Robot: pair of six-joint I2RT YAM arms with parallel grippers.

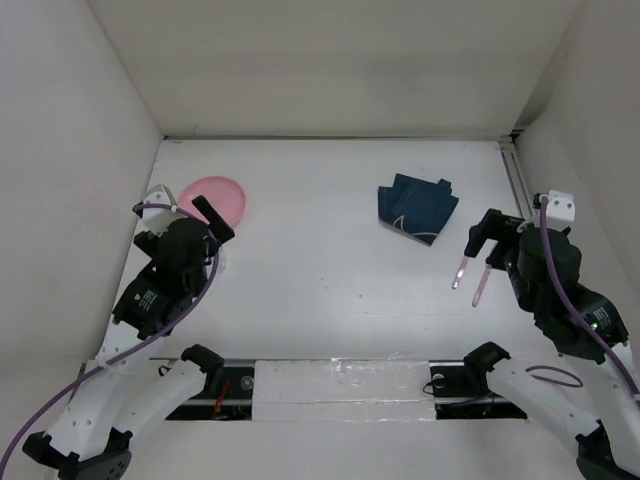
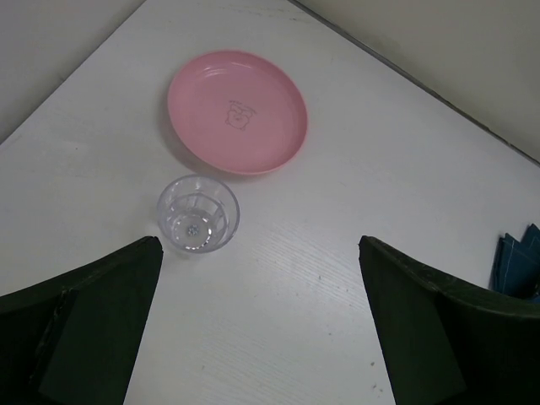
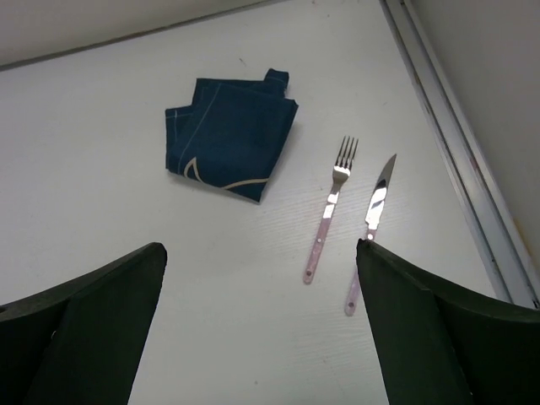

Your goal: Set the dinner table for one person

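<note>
The white dinner table (image 1: pixel 330 270) holds a pink plate (image 1: pixel 213 198) at the far left. In the left wrist view the plate (image 2: pixel 236 111) lies just beyond a clear glass (image 2: pixel 197 213). A folded navy cloth (image 1: pixel 417 208) lies at the far right, with a pink-handled fork (image 1: pixel 460 268) and knife (image 1: pixel 482 283) side by side to its right. My left gripper (image 1: pixel 215 225) is open and empty, high above the table, near the glass (image 2: pixel 260 245). My right gripper (image 1: pixel 487 232) is open and empty above the table, near the cloth (image 3: pixel 229 137), fork (image 3: pixel 329 207) and knife (image 3: pixel 371 221).
White walls close in the table on the left, back and right. A metal rail (image 1: pixel 522 190) runs along the right edge. A strip with cables (image 1: pixel 340 385) lies along the near edge between the arm bases.
</note>
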